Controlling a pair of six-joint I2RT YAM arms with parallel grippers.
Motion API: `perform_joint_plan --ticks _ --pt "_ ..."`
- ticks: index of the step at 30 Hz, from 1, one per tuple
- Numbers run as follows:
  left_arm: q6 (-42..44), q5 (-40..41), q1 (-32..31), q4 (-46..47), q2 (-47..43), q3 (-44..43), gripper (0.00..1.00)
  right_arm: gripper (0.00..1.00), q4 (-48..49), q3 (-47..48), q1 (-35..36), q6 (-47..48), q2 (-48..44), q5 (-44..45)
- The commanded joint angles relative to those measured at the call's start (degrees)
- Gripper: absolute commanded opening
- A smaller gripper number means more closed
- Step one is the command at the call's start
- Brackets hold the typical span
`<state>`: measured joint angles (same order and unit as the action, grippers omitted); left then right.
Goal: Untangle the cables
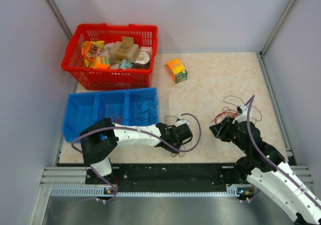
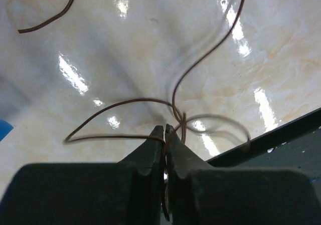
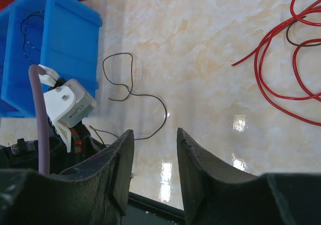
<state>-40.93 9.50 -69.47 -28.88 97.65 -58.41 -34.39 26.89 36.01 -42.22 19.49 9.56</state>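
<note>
The cables are thin wires lying loose on the marbled table top. My left gripper [image 2: 164,131] is shut on a looping dark brown cable [image 2: 131,100], which runs between its tips low near the table's front edge. From above, that left gripper [image 1: 181,133] sits mid-table among dark strands [image 1: 176,151]. A bunch of red cables [image 1: 225,116] with dark ones lies just beyond my right gripper [image 1: 219,131]. In the right wrist view the right gripper [image 3: 154,132] stands open and holds nothing, with red cables [image 3: 271,59] at upper right and a dark brown cable [image 3: 145,95] ahead.
A blue divided bin [image 1: 80,112] at the left holds a few thin wires [image 1: 145,107]. Behind it stands a red basket [image 1: 80,64] full of packets. An orange box [image 1: 176,70] lies at the back. A black rail [image 2: 281,140] runs along the table's near edge.
</note>
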Motion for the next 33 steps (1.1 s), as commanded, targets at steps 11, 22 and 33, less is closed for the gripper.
perform_joint_plan --ticks 11,22,33 --pt "8.93 18.08 -1.28 -8.99 -27.13 -8.73 0.00 0.39 -0.85 1.58 0.55 0.20 -1.64 1.69" --pt "22.53 30.92 23.21 -30.51 -41.31 -27.70 0.00 0.39 -0.85 2.55 0.64 0.64 -1.64 2.13" --pt "35.48 58.23 38.97 -32.65 -35.69 -45.45 0.00 0.39 -0.85 4.57 0.64 2.58 -0.41 2.22"
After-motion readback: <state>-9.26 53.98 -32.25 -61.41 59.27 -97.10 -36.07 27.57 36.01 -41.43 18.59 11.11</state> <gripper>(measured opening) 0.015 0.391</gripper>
